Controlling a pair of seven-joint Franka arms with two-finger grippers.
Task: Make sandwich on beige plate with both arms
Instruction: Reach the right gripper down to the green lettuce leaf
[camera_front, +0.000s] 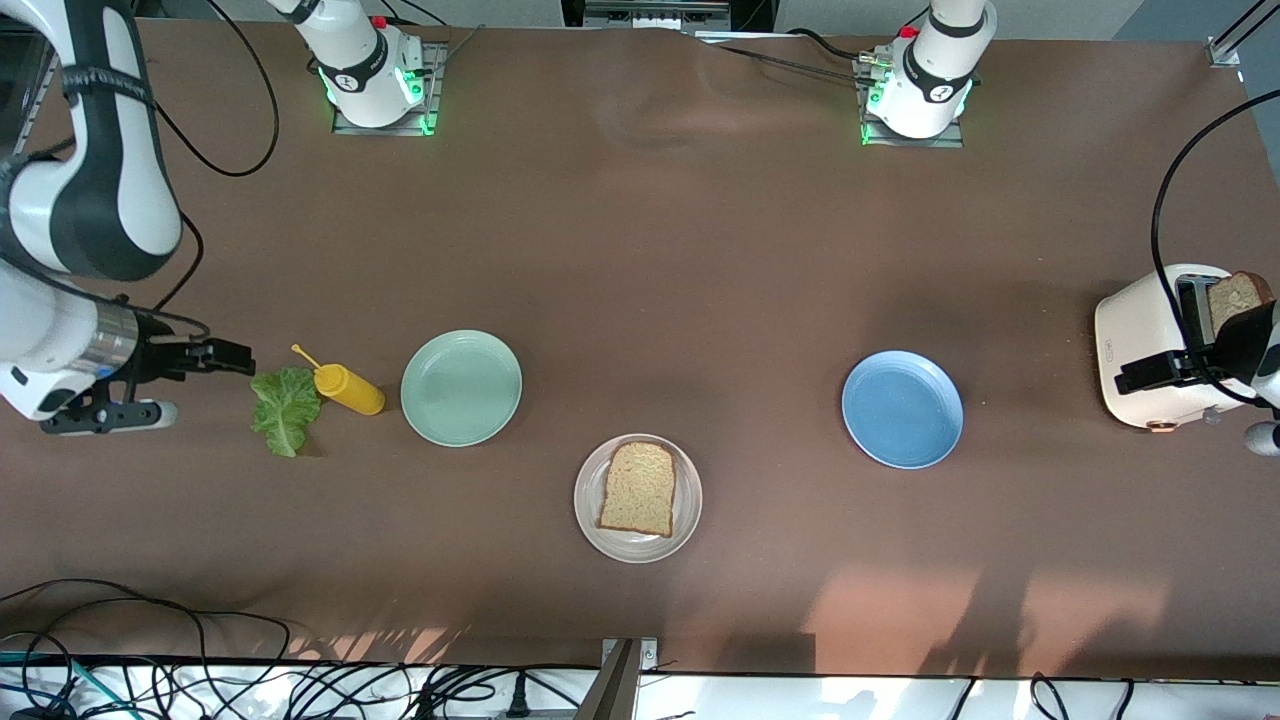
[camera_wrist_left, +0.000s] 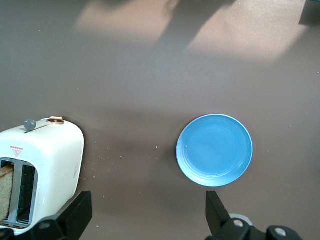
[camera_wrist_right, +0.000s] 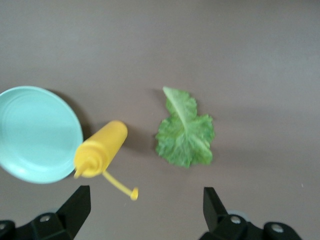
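Seen from high across the bench in the front view, facing both arm bases and looking steeply down over the whole surface. Seen from the left wrist looking straight down from moderate height, close over the blue plate and toaster; both shared with the front view. Seen from the right wrist also downward, over the lettuce leaf, yellow bottle and mint-green plate, shared with the front view too. Nothing shared between the two wrist views.

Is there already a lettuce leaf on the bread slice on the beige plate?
No, the bread slice on the beige plate is bare; the lettuce leaf lies on the table.
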